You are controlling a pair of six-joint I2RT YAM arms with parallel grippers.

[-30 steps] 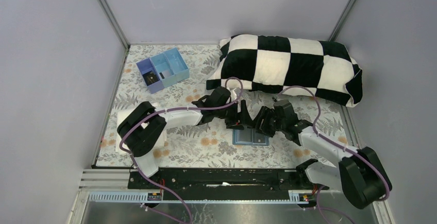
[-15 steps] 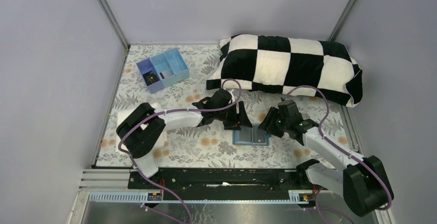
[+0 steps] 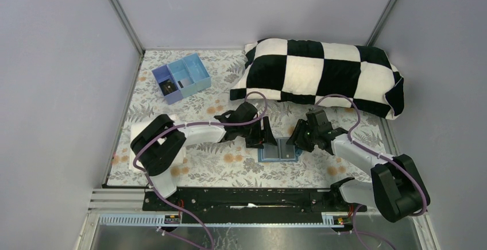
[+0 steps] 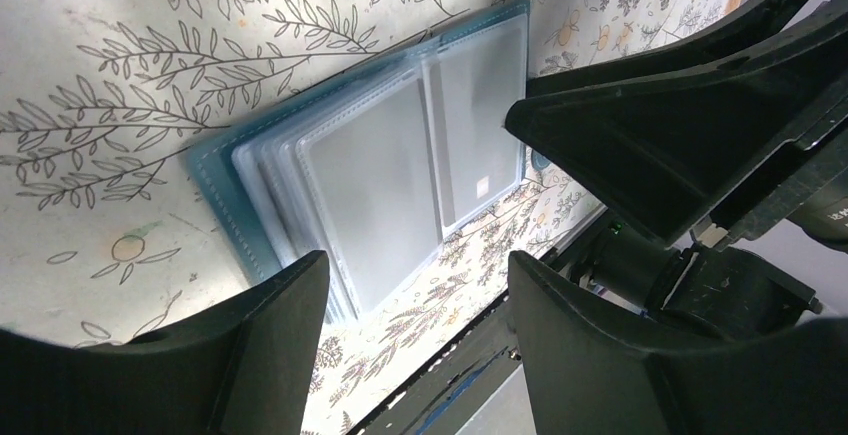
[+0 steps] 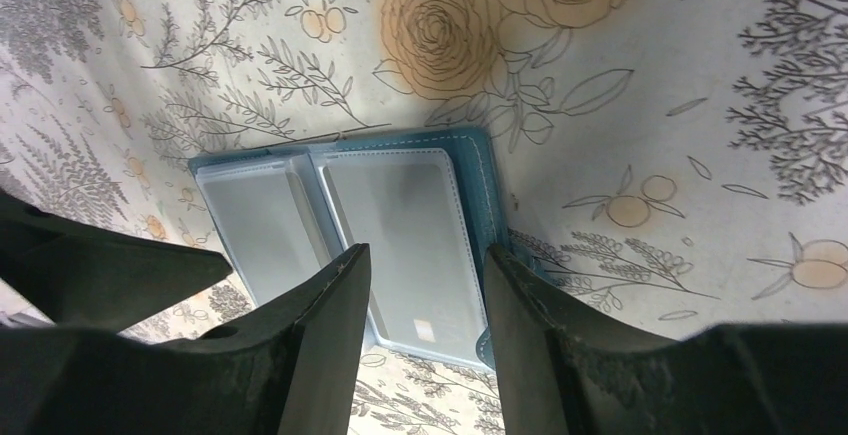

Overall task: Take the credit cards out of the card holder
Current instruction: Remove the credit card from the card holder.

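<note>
Card holder (image 3: 279,150) lies open on the desk (image 3: 230,164), panels up for access; my left gripper (image 4: 415,285) and right gripper (image 5: 425,265) flank it, both parted, empty.

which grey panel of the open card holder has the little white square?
The panel on the right arm's side, under the right gripper; the other panel, nearer the left gripper, is plain.

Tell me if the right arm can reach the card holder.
Probably yes: the right gripper hangs open just above the card holder, nothing between; the left gripper flanks its other side.
</note>
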